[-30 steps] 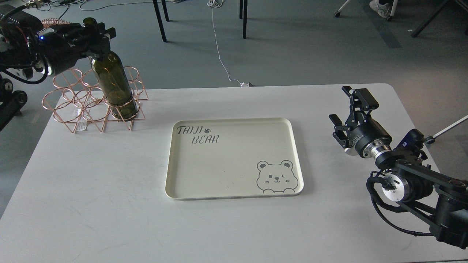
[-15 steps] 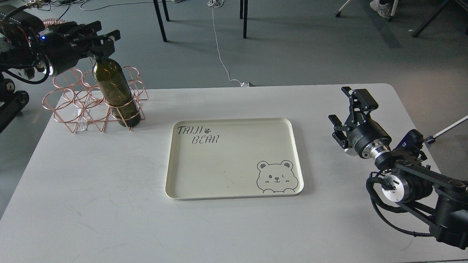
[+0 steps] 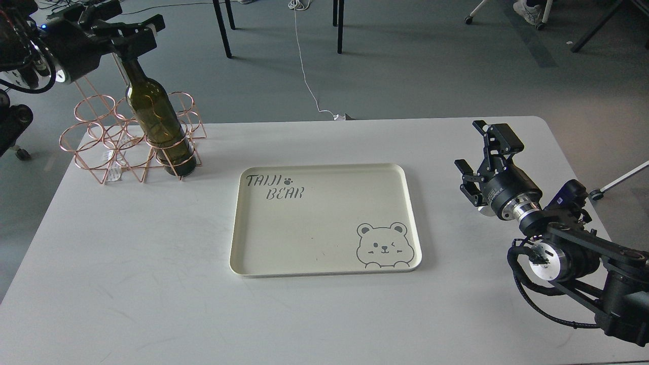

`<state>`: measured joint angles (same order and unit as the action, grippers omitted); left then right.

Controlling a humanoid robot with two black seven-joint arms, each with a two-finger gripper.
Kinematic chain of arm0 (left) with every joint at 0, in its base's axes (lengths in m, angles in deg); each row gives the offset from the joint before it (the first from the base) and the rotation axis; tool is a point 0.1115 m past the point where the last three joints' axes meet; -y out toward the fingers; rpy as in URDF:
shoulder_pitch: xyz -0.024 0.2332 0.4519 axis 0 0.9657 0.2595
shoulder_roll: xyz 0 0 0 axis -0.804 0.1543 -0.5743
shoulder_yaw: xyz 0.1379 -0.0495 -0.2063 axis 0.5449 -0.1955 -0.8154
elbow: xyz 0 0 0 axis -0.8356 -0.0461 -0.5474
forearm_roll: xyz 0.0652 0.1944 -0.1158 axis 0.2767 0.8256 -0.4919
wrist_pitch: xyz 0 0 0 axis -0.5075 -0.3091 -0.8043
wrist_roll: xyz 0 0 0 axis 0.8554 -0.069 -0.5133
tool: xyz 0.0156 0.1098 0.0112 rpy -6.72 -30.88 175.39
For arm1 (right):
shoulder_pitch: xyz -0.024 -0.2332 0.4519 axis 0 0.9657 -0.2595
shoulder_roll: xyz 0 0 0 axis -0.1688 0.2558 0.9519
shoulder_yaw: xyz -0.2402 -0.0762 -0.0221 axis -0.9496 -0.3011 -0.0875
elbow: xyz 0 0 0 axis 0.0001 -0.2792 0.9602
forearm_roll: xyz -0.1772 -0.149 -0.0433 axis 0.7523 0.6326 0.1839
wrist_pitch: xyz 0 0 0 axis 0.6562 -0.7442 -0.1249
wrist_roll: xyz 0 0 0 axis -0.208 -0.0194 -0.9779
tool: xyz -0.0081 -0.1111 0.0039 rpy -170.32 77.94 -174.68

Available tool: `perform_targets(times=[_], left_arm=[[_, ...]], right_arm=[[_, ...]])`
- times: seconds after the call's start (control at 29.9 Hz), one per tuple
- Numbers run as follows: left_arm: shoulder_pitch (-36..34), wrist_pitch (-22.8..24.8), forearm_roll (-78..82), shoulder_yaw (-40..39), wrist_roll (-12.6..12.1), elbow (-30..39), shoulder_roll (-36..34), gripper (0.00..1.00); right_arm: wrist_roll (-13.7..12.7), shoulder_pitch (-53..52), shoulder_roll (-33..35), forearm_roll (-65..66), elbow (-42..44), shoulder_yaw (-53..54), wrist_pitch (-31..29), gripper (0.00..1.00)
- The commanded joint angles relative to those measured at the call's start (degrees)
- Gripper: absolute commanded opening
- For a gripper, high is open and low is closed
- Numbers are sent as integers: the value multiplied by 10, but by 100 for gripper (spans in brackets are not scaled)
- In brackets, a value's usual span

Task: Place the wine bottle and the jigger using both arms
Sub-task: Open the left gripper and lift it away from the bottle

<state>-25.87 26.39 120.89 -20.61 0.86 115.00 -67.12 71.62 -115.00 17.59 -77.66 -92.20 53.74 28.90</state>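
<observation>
At the desk's (image 3: 152,284) far-left corner, our left hand (image 3: 133,41) is open above the wine bottle (image 3: 157,124), whose base sits in a copper wire rack (image 3: 101,147). A cream bear tray (image 3: 324,253) lies mid-desk. By the right edge, our right hand (image 3: 479,157) hovers, fingers spread.

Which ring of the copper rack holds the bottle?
The front-right ring of the copper wire rack: the wine bottle stands in it, the others look empty.

single head view, looking forward and down, table (image 3: 152,284) fairly near
</observation>
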Motion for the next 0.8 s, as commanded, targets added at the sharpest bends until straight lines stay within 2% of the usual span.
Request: perform_targets(times=[0.0,0.2,0.33,0.44,0.77], left_arm=[[-27,15,-175,0,0,59,-14,97],[-14,14,-486,6,0,234,-31,98],[64,11,-547,0,0,293,-6,98],[140,10,-548,-19,0,309,26,98],[397,17,-550,-169,0,304,163,98]], right_arm=[[0,-1,0,0,3,3,0,99],[0,0,-7,0,2,15,-1,99],[0,-2,-25,-1,3,20,2,99],[0,-1,-26,-2,11,31,3,99],[0,8,-38,-2,26,42,-2,99]])
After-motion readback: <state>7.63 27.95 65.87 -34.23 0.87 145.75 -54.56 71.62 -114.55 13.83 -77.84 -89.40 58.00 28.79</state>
